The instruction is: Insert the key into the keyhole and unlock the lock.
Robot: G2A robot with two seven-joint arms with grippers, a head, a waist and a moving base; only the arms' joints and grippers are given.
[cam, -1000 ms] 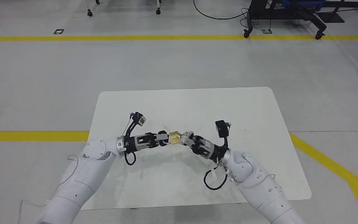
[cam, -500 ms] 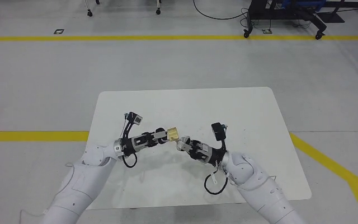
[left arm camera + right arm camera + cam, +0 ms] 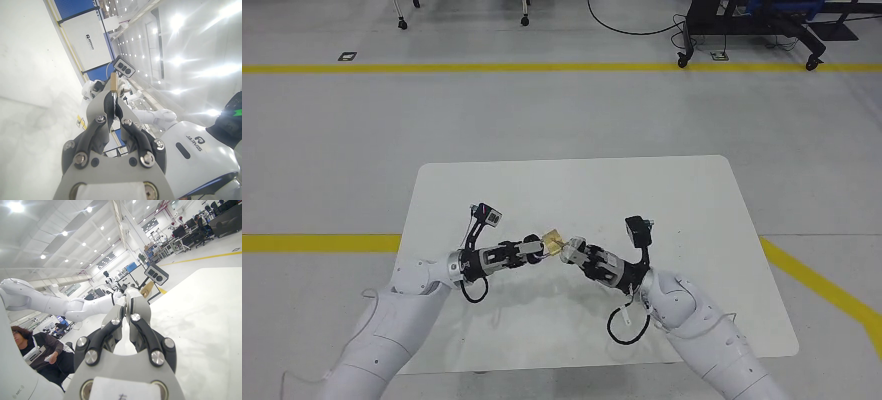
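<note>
Gap has closed since half a second ago: right gripper [image 3: 568, 249] has come in toward the lock [image 3: 554, 241], and the left gripper [image 3: 538, 244] has brought the lock slightly nearer. Tips are back almost nose to nose, much as they were a second ago.

Current state:
- Lock is in the air over the middle of the white table [image 3: 672, 190], between the two grippers. It is not resting on the surface.
- Left gripper: fingers pinch the silver shackle [image 3: 114, 103] between the black pads. The brass body sticks out free beyond the tips, pointing right toward the other gripper.
- Right gripper: fingers pressed together at the tips. Cannot tell what, if anything, is clamped between them.
- Right wrist view: the lock's keyhole [image 3: 145, 292] end faces this gripper. The brass body sits just beside the fingertips, off their line rather than dead ahead. Cannot tell whether it touches them.
- Left arm comes in from the near-left of the table, right arm from the near-right. Both wrists are held above the surface.
</note>
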